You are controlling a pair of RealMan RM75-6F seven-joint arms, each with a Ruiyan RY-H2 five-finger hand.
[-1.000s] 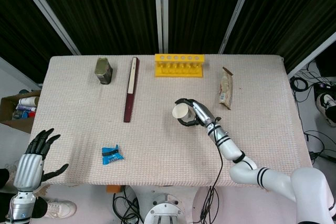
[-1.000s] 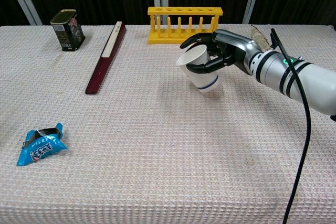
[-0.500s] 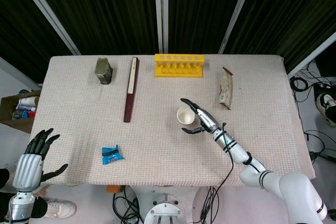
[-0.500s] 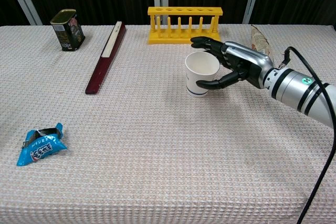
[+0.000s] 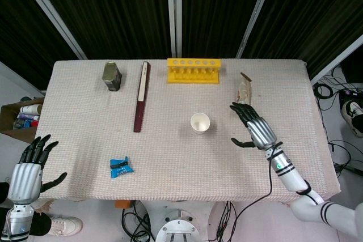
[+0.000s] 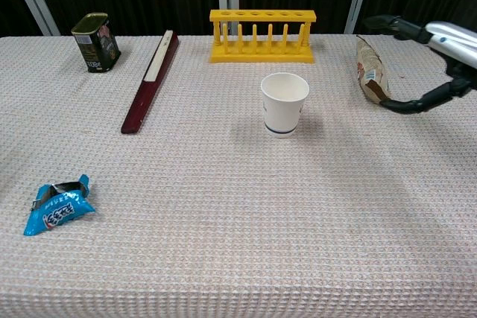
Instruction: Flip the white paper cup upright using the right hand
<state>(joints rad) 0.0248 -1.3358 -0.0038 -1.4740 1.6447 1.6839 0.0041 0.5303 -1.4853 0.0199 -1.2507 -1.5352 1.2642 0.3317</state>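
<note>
The white paper cup [image 5: 199,123] [image 6: 284,104] stands upright near the middle of the table, mouth up, with nothing touching it. My right hand [image 5: 256,127] [image 6: 436,61] hovers well to the right of the cup, fingers spread and empty. My left hand [image 5: 27,167] hangs off the table's front left corner, fingers apart, holding nothing; the chest view does not show it.
A yellow rack [image 5: 193,71] [image 6: 261,34] stands behind the cup. A dark red flat stick [image 5: 142,96] [image 6: 152,78] and a tin can [image 5: 112,76] [image 6: 95,42] lie at back left. A brown wrapped snack [image 5: 244,94] [image 6: 370,69] lies beside my right hand. A blue packet [image 5: 120,167] [image 6: 58,205] sits at front left.
My right hand turned the cup upright, set it on the table, let go and drew back to the right. The left hand barely moved.
</note>
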